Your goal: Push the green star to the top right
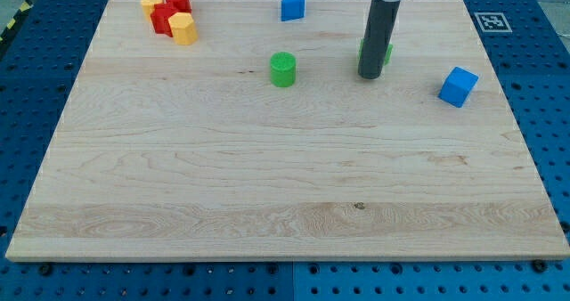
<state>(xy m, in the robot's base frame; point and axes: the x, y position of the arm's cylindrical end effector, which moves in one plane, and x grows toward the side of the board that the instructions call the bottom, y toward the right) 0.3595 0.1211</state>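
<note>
With no jaws fitted, my tip (370, 76) sits against the largely hidden green star (388, 52), ready to push toward the tabletop (267, 185) top-right corner.

From my remote seat I see a pale wooden surface (267, 185), its grain running left to right, with one small dark knot toward the view's bottom. It rests on a blue base (543, 87) dotted with regular rows of holes, which shows on every side, and a black-and-white square marker (492, 21) sits just off the view's top right corner. The light is even and soft, and a strip of yellow-and-black hazard tape (11, 23) crosses the view's top left edge.
</note>
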